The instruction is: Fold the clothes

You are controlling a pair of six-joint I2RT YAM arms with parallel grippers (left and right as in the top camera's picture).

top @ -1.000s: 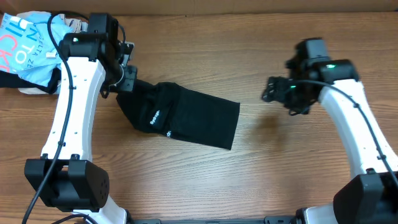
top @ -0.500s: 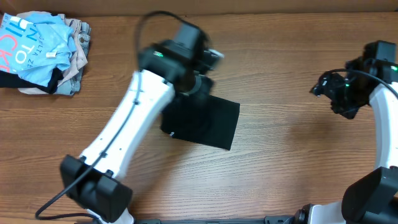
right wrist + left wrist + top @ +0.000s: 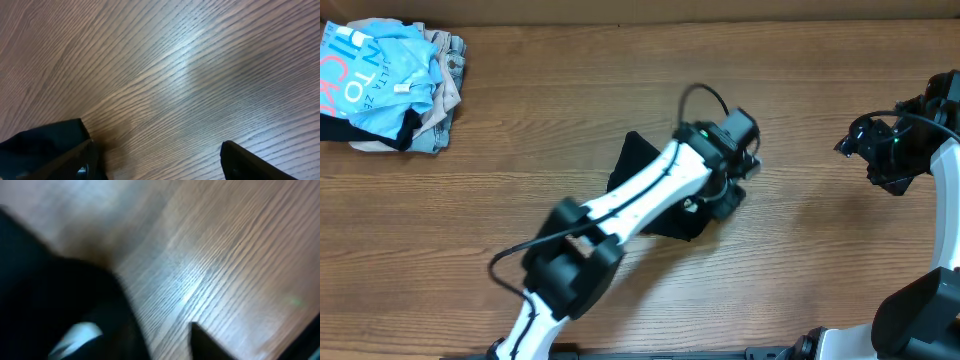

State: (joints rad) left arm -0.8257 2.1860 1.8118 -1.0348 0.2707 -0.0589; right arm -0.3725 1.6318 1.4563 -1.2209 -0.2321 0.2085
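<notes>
Where the worktop reaches its far left corner, a printed blue shirt lies crumpled on top of beige garments. Near the middle lies the T-shirt, black and bunched compactly on the wood, well apart from them. The left arm runs slantwise across it from the near edge, so that black cloth shows on both sides of the white link. The left pincer sits low at the T-shirt's right edge, on or just over the cloth. It is opening, letting go of the fabric: from above the wrist hides the fingers, but the left wrist view, though badly blurred, faintly shows them apart. That view gives dark cloth filling its left side, a pale smear within it that I cannot identify, wood grain to the right, and one dark finger at the bottom edge. Further right, a stretch of wood separates the T-shirt from the right arm at the right edge. The right pincer hangs above the wood, well apart from the T-shirt, facing left. Its own camera shows the two fingers spread wide, released, with only wood grain between them.
</notes>
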